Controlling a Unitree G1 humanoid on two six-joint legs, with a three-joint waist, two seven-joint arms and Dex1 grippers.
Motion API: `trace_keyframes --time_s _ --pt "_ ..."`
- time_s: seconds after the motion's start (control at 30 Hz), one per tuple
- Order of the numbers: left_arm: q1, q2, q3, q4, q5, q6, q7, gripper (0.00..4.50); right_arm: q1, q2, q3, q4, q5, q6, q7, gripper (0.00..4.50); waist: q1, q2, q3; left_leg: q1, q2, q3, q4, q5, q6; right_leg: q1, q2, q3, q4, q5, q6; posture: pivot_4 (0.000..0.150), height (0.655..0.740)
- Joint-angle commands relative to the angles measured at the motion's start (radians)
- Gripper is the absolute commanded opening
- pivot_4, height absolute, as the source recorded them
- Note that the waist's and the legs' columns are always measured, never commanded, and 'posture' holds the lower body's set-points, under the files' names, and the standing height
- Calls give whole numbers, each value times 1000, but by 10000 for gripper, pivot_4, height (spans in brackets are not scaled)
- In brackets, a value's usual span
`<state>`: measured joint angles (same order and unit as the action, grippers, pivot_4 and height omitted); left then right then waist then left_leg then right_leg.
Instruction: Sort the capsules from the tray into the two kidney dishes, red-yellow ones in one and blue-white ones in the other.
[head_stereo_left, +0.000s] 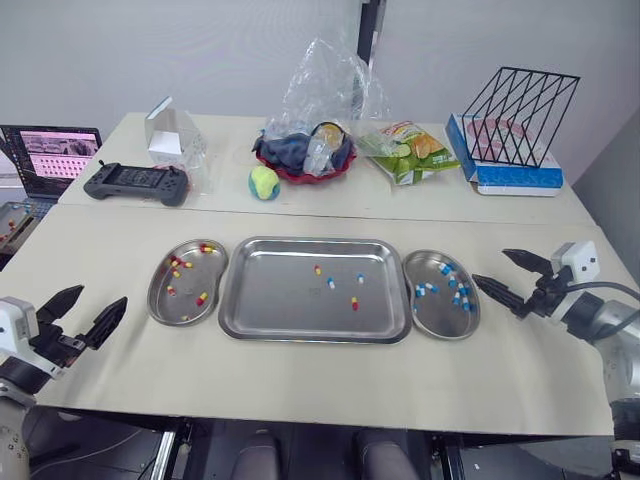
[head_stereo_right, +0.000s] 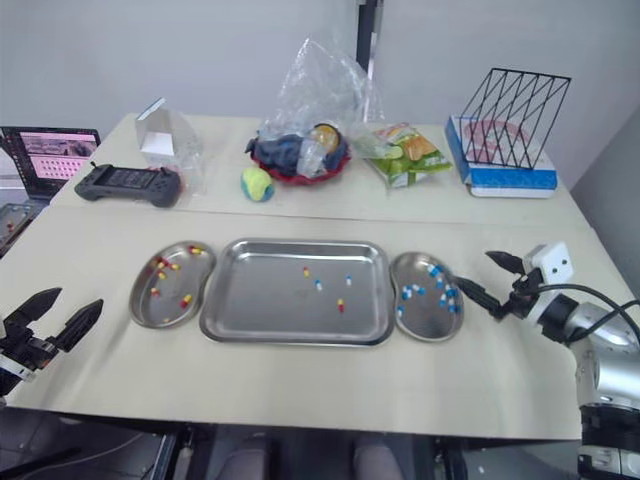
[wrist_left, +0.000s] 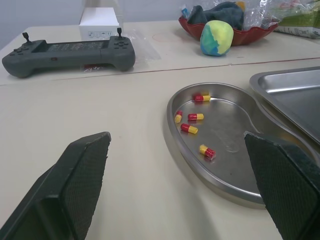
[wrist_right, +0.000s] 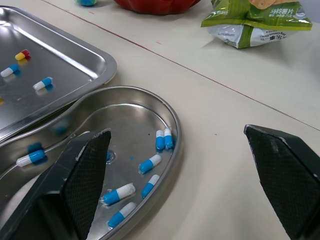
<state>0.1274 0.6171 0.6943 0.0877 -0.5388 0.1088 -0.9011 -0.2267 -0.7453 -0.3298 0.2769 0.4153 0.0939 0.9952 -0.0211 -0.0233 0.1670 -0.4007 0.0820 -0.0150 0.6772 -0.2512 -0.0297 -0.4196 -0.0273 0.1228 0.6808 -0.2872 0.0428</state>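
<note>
Tabletop (head_stereo_left: 320, 385) lies bare in front of the tray (head_stereo_left: 280, 300); behind it stand a controller (head_stereo_left: 136, 183), ball (head_stereo_left: 264, 182) and wire rack (head_stereo_left: 518, 112).

Pale plain wall (head_stereo_left: 180, 50) across 12 o'clock; light even, soft shadows. Dark vertical post (head_stereo_left: 371, 30) against it at 12. Beige worktop (head_stereo_left: 300, 385) fills the foreground; second worktop (head_stereo_left: 230, 135) butts behind it along a seam. Laptop (head_stereo_left: 52, 153) at 9 o'clock, screen lit.

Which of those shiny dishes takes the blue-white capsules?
Find the big rectangular steel tray in the middle. A kidney-shaped dish sits at each end; yours is the right dish, near the robot's right tool. It holds blue-white capsules, whereas the left dish holds red-yellow capsules.
</note>
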Motion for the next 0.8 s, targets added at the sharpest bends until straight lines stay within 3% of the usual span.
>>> trace_keyframes --time_s 0.03,0.13,0.47,0.8 --pt "-21 23 -6 -4 -4 -17 12 44931 -3 -14 -39 -1 3 4 -40 45000 1 0 0 0 0 0 0 0 0 0 0 0 0 0 0 1500 7174" --pt "-28 27 -12 3 -5 -18 13 44931 -11 -18 -47 10 42 87 -45 45000 0 0 0 0 0 0 0 0 0 0 0 0 0 0 0 1500 7174" --pt "-84 66 -16 37 -15 -27 12 44931 25 -37 -52 -51 36 90 -22 45000 -2 0 0 0 0 0 0 0 0 0 0 0 0 0 0 1500 7174" --pt "-292 156 -232 -33 -39 131 -86 44931 121 -47 -91 -231 121 323 -61 45000 3 0 0 0 0 0 0 0 0 0 1 0 0 0 0 1500 7174"
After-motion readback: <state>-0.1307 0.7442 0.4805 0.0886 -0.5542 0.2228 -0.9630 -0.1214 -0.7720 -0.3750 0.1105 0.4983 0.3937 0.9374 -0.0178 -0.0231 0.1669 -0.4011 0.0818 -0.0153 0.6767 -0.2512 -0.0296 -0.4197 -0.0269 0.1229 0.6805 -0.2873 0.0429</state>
